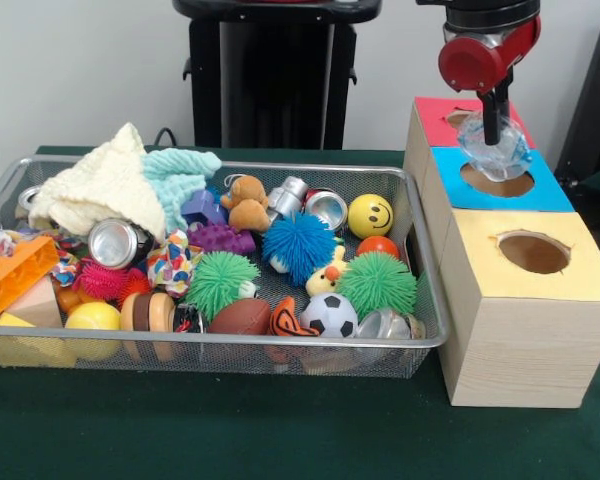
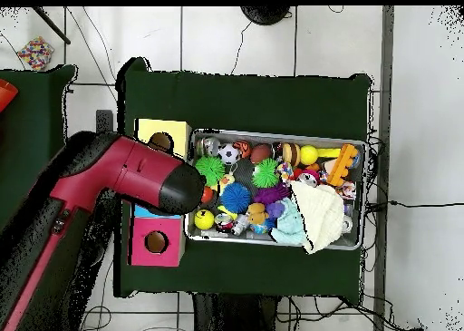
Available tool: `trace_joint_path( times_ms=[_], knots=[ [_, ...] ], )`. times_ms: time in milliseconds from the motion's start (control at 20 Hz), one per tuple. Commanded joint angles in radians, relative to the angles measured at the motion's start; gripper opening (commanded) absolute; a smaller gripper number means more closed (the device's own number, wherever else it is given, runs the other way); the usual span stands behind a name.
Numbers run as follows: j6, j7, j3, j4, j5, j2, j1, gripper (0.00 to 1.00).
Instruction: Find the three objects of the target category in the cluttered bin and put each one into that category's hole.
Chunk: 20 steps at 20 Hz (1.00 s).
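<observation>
The gripper (image 1: 493,135) hangs over the blue box (image 1: 500,182), clamped on a crumpled clear plastic bottle (image 1: 495,150) that sits just above, perhaps partly inside, the blue box's hole (image 1: 497,180); one of the fingertips is lost behind the plastic, so how far they close is hard to make out. The arm's upper part is cut off at the front view's top edge. In the overhead view the red arm (image 2: 136,178) covers most of the blue box and all of the bottle, leaving only the yellow box (image 2: 163,133), the pink box (image 2: 156,241) and a strip of the blue box showing. The pink box is half hidden behind the gripper in the front view. The wire bin (image 1: 210,345) stands just beside the boxes, crowded: a cream cloth (image 1: 105,190) lies over a teal cloth (image 1: 180,172) and partly over a silver can (image 1: 117,243). A second can (image 1: 326,208) shows its end beside a smiley ball (image 1: 370,215). A clear item (image 1: 388,325) at the bin's near right corner is too indistinct to name
</observation>
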Motion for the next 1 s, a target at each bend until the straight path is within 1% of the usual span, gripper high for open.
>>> trace_joint_path(
  times_ms=[50,550,1000],
  knots=[
    [-0.025,0.349,0.115,0.046,0.027,0.04,0.001,0.0],
    [-0.04,0.345,0.111,0.045,0.011,0.052,0.002,0.0],
    [-0.028,0.321,0.116,0.048,0.011,0.064,0.008,0.0]
  ],
)
